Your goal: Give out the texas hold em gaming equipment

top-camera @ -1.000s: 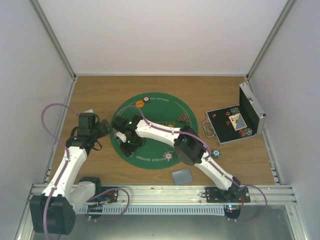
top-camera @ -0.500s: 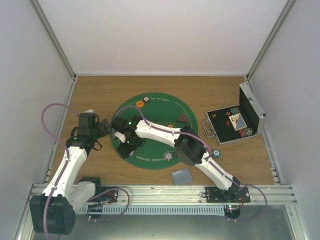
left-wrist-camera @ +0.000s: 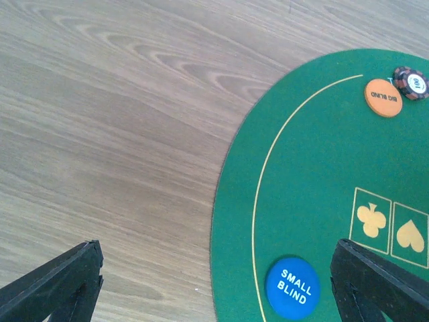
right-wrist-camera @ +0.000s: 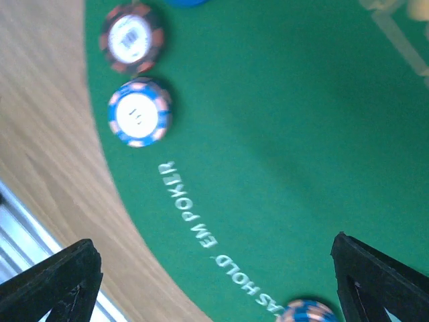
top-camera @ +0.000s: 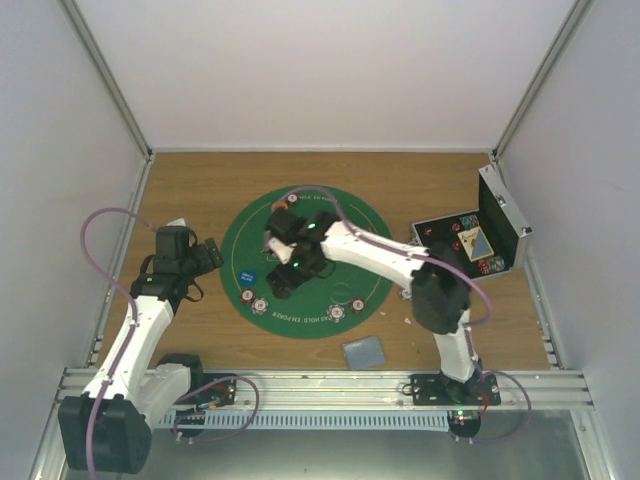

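On the round green mat (top-camera: 320, 215), a blue "small blind" disc (top-camera: 249, 276) (left-wrist-camera: 292, 288) lies at the left. Two chips (top-camera: 246, 296) (top-camera: 260, 304) rest just in front of it; they are the red chip (right-wrist-camera: 131, 39) and the blue chip (right-wrist-camera: 139, 113). Two more chips (top-camera: 337, 312) (top-camera: 357, 304) sit on the front rim. An orange "big blind" disc (left-wrist-camera: 383, 98) and a dark chip (left-wrist-camera: 410, 82) lie at the far edge. My right gripper (top-camera: 284, 280) (right-wrist-camera: 214, 285) hovers open and empty over the mat. My left gripper (top-camera: 213, 254) (left-wrist-camera: 214, 288) is open at the mat's left edge.
An open silver case (top-camera: 470, 245) holding chips and cards stands on the table at the right. A grey-blue stack of cards (top-camera: 364, 351) lies on the wood in front of the mat. Side walls close in the table left and right.
The right gripper has opened wide and drawn back to the right toward the mat's middle, uncovering two chips and the blue disc at the left. The left arm has not moved.
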Tool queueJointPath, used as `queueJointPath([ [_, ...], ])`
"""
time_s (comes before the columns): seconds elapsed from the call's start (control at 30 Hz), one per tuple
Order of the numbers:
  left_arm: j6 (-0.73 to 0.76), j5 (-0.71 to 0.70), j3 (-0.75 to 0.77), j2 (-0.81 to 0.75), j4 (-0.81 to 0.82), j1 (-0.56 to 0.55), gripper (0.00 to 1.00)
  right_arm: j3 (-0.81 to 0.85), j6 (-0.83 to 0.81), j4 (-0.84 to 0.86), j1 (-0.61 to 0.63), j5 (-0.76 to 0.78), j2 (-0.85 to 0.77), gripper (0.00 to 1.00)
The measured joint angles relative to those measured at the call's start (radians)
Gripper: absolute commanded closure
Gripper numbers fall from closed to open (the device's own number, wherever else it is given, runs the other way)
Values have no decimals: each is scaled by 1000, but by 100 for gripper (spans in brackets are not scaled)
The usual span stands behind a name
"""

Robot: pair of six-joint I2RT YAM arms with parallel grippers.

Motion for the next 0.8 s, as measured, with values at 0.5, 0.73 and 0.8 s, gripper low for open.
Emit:
queueJointPath([
  [0.5, 0, 8, 0, -7, 1, 0, 6, -747, 170, 90, -578, 125, -536, 15],
  [0.73, 0, 13, 0, -6, 2, 0, 6, -808, 170, 105, -677, 129, -553, 17],
  [0.8, 0, 16, 0, -3, 3, 0, 6, -810, 170, 117, -681, 132, -553, 18],
])
